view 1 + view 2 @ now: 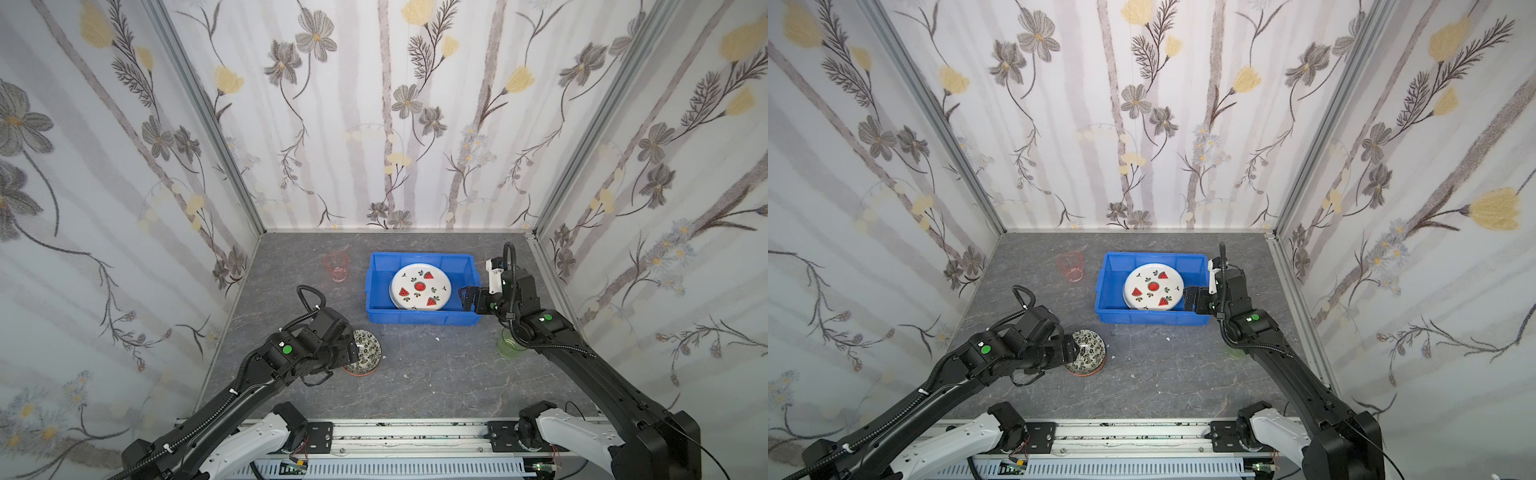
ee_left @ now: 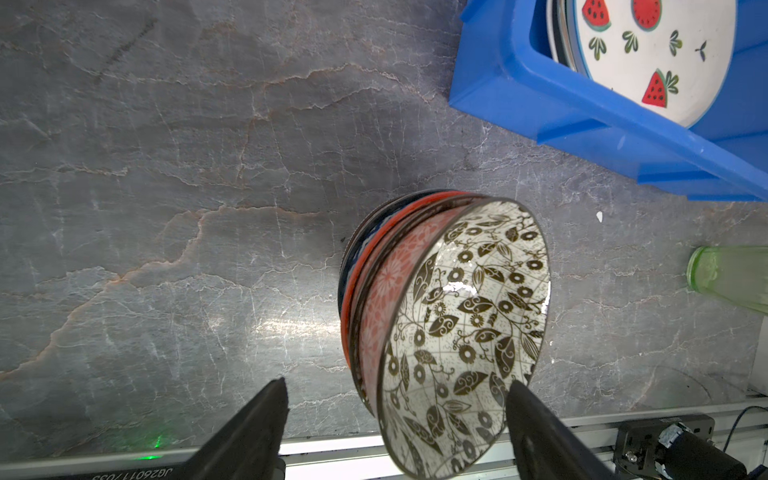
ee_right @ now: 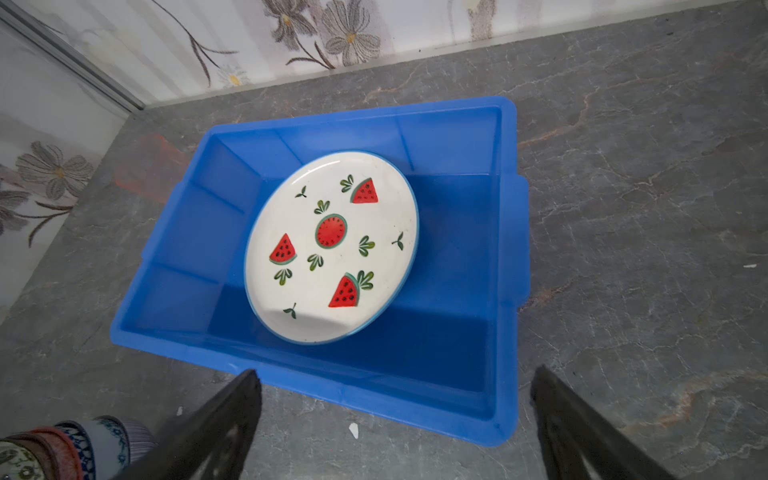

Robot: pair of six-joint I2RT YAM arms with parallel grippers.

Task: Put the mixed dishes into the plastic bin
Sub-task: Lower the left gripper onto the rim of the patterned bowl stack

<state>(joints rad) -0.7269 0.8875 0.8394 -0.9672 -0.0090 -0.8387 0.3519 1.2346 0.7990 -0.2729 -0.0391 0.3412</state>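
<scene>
The blue plastic bin [image 1: 419, 319] [image 1: 1150, 318] [image 3: 365, 397] stands at the middle back. In it the watermelon plate [image 1: 420, 286] [image 3: 332, 245] lies tilted, with another plate's rim showing under it. A stack of patterned bowls [image 1: 366, 352] [image 1: 1091, 351] [image 2: 469, 311] sits on the table, a black-white leaf bowl on top. My left gripper [image 2: 398, 382] [image 1: 353, 345] is open astride the stack's near rim, one finger over the top bowl's inside and one outside. My right gripper [image 3: 395, 370] [image 1: 467, 299] hangs open and empty over the bin's right end.
A pink cup [image 1: 336, 266] [image 1: 1070, 266] stands left of the bin near the back. A green cup [image 1: 508, 345] [image 2: 727, 274] stands under my right arm, front right of the bin. Flowered walls close in three sides; a metal rail [image 1: 407, 432] runs along the front.
</scene>
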